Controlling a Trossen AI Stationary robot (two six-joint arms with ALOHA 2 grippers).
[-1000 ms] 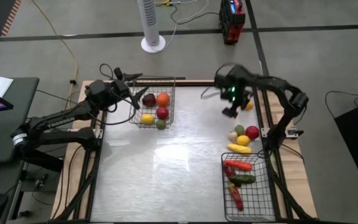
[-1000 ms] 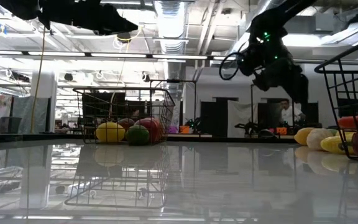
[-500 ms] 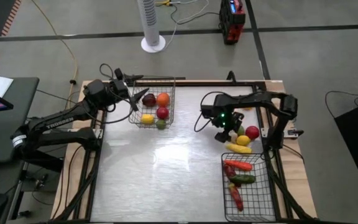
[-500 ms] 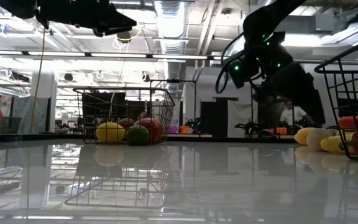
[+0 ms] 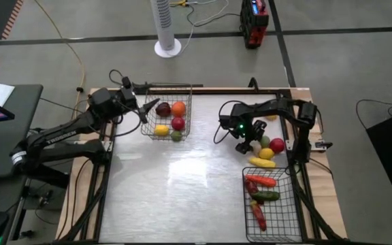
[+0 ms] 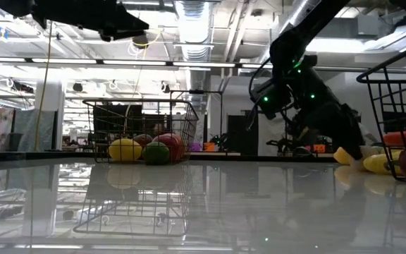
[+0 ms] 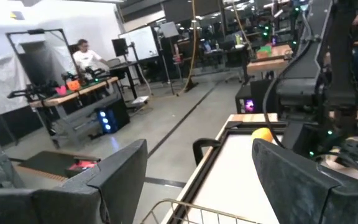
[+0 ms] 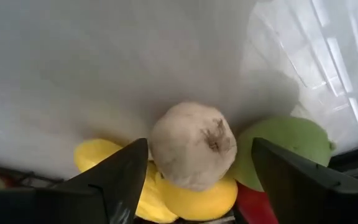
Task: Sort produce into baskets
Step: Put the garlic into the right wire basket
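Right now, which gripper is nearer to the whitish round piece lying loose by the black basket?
Right. The right gripper hangs open directly over the whitish round piece. The left gripper is open, across the table above the grey basket.

The right arm extends from its base at the table's right edge, its forearm running leftward across the far side, with the wrist bent down toward the table surface. The right gripper (image 5: 253,144) points downward, low over the table. Its jaws are spread wide; the two dark fingers (image 8: 120,180) stand apart, with nothing clamped between them.

The left arm reaches from its base at the table's left side toward the far left corner, forearm raised. The left gripper (image 5: 143,109) is held high above the table. Its jaws are spread, with nothing between them.
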